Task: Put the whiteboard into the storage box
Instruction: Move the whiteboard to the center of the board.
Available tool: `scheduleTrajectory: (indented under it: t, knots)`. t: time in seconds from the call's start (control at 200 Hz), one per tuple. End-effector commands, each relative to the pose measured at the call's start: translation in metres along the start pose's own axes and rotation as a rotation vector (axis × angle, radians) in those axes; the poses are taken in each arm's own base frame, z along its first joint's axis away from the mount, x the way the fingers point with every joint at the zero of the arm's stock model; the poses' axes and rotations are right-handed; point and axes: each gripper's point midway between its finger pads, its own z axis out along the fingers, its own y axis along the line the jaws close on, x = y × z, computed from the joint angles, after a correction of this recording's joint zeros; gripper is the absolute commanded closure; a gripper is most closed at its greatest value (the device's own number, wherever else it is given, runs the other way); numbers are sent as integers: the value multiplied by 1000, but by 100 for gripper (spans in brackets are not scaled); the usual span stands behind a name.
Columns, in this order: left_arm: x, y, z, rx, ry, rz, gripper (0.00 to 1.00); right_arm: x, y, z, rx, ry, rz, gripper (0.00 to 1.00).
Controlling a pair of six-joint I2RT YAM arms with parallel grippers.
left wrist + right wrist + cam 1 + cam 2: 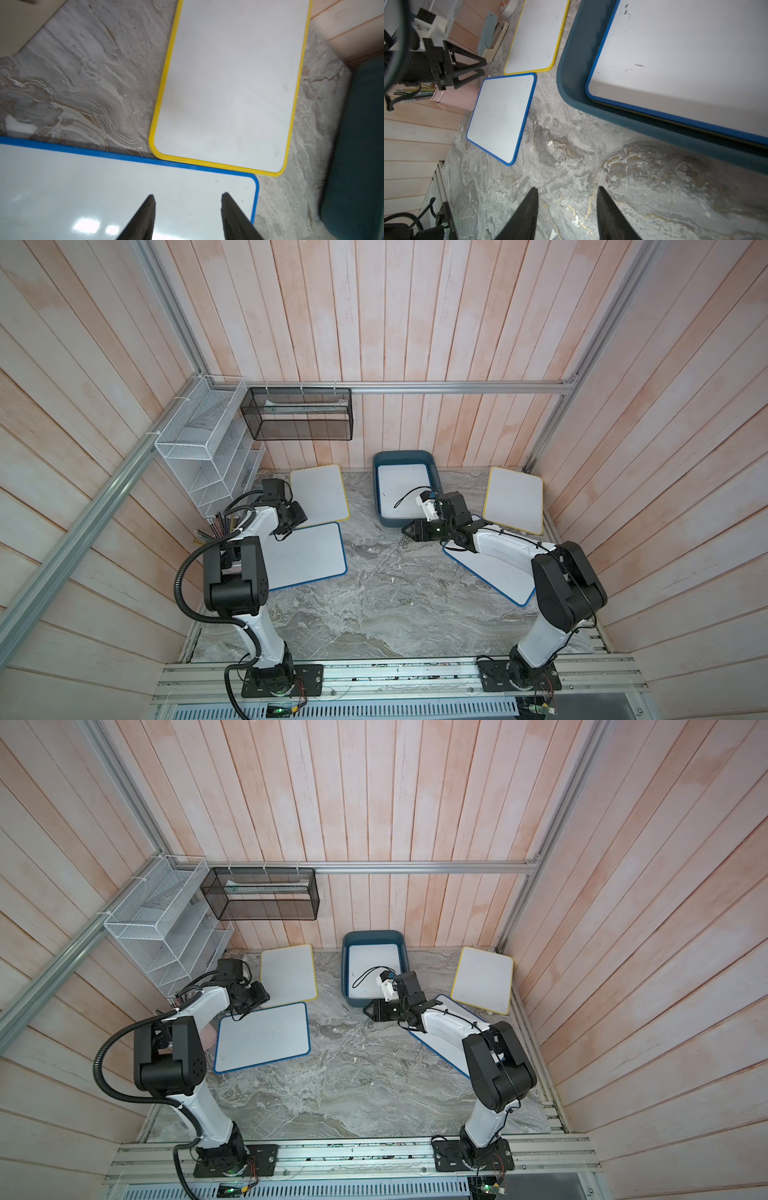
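Box (437, 483) sits back-centre on table (374, 605), against the rear wall. One blue-framed board (401, 489) lies inside it face up with a few dark marks; same in the right wrist view: board (685, 62) within the box wall (571, 62).

Four more boards are out on the table:
- left yellow board (320, 493), back left
- left blue board (307, 556), in front of it, edges touching (left wrist view: yellow (228, 83), blue (104, 197))
- right yellow board (515, 499), back right by the side wall
- right blue board (498, 576), partly under the right arm

Left gripper (189, 195): fingers partly apart, nothing between them, over the left blue board's corner next to the yellow one. The tips don't touch the board.

Right gripper (567, 188): fingers partly apart, empty, over bare table just beside the box's near wall. In both top views it points left, along the box's near wall.

Wire rack (199, 448) and mesh basket (299, 412) hang back left.
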Motion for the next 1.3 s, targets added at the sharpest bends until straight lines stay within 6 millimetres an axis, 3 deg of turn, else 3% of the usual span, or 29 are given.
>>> scheduleTrajectory:
  t: [0.0,0.24,0.43,0.585,0.955,1.295]
  knots:
    - [2,26,12,-74,39,-1,47,5,6,7,-25,6,-23,53]
    - [-25,50,22,-29,13,-50,47,16,18,10,-87,3,-13,53]
    - [-31,50,26,-27,-4,-49,47,16,20,11,-90,1,-20,53]
    - [-27,58,37,-55,12,-45,47,14,21,11,-95,-2,-21,53]
    - [-20,54,54,-26,43,-50,47,15,20,13,-88,9,-15,53]
    - [12,35,38,-21,79,-20,47,12,21,16,-96,12,-13,53]
